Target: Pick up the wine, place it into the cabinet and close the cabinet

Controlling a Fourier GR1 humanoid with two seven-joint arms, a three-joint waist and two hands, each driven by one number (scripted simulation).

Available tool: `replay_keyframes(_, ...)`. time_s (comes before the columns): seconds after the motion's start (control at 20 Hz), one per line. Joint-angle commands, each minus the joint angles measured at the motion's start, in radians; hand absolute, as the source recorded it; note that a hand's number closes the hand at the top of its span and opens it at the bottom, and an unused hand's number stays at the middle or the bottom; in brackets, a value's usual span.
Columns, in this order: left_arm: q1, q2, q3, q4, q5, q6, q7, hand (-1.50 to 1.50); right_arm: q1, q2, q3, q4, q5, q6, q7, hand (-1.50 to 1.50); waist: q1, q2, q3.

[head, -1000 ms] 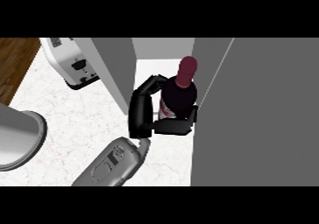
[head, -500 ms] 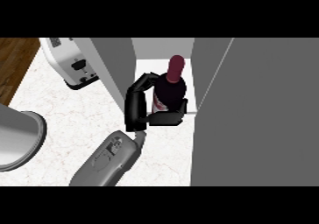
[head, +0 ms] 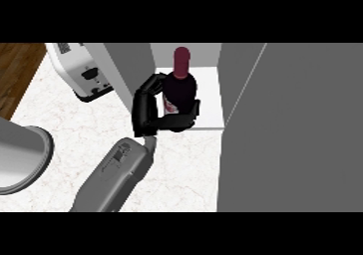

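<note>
- Hand [head: 151, 112] curls round the wine [head: 179, 89], upright above the cabinet [head: 206, 102] floor near its front edge.
- Risk: letting go here, the bottle could tip out or block the door [head: 295, 129].

The scene is lit evenly and brightly, with no glare seen. The pale countertop [head: 184, 164] is shown almost shadowless, while the black hand [head: 151, 112] is rendered as a dark mass with little detail

hand [head: 151, 107] curled round wine bottle [head: 179, 89] | bottle upright above cabinet floor [head: 208, 107] | toaster [head: 81, 69] left
</note>
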Motion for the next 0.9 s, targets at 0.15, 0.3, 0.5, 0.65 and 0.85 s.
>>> replay_keyframes(0.15,-0.065,-0.006,0.048,0.090,0.035,-0.045,-0.003,1.50,0.014,0.028,0.045,-0.144,-0.032,-0.049,0.072,-1.50,0.002,0.000,0.000)
replay_keyframes(0.3,-0.172,-0.006,0.072,0.210,0.067,-0.041,0.011,1.50,0.091,0.024,0.016,-0.137,-0.079,0.013,0.005,-1.50,-0.010,0.001,0.000)
replay_keyframes(0.5,-0.270,-0.006,0.128,0.351,0.079,-0.062,-0.035,1.50,0.040,0.033,0.046,-0.081,-0.019,-0.010,0.002,-1.50,-0.009,0.004,0.000)
replay_keyframes(0.65,-0.282,-0.007,0.136,0.408,0.116,-0.078,-0.093,1.50,0.013,0.004,-0.011,-0.040,-0.092,0.014,-0.006,-1.50,-0.010,0.005,0.000)
replay_keyframes(0.85,-0.329,0.006,0.180,0.464,0.045,-0.065,-0.126,1.50,0.010,0.032,0.056,-0.111,-0.036,-0.035,0.038,-1.50,-0.007,0.003,0.000)
